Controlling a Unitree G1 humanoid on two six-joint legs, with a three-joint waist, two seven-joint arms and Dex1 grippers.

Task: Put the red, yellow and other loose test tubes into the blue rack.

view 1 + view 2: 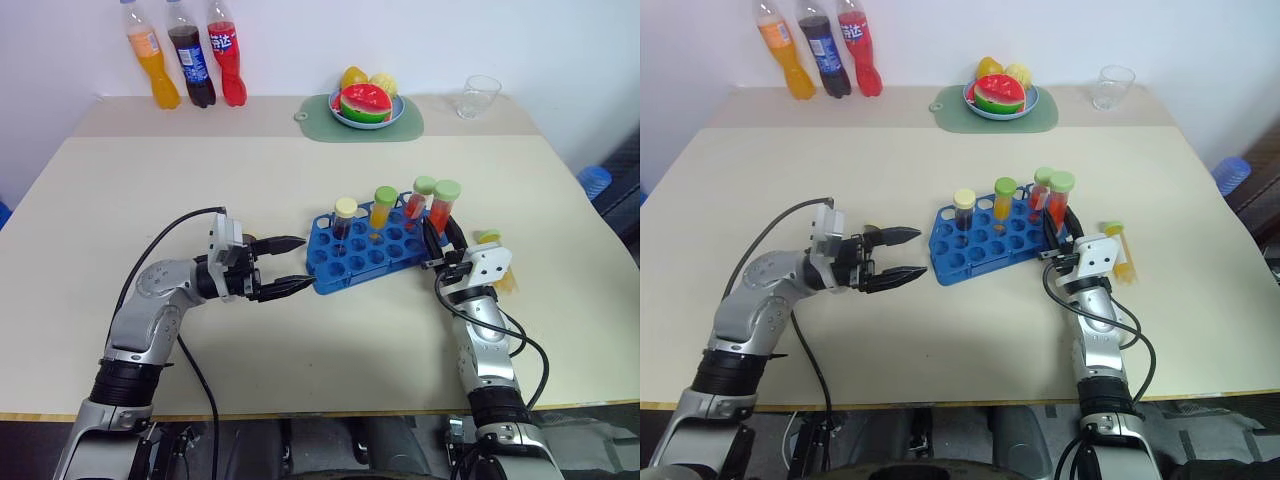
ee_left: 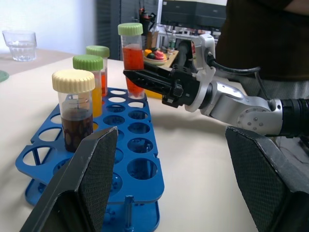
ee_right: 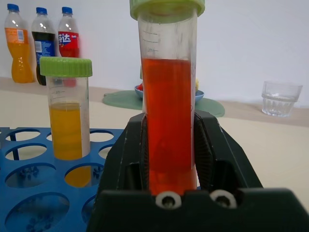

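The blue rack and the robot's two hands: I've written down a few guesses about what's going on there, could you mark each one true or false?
1. The right gripper is clamped on a tube of red liquid. True.
2. The left gripper is holding a tube. False: its fingers are open and empty, beside the blue rack.
3. A tube with a pale yellow cap and dark liquid stands in the rack. True.
4. Every loose tube is already in the rack. False: one tube lies on the table to the rack's right.
5. Three drink bottles stand at the far edge. True.
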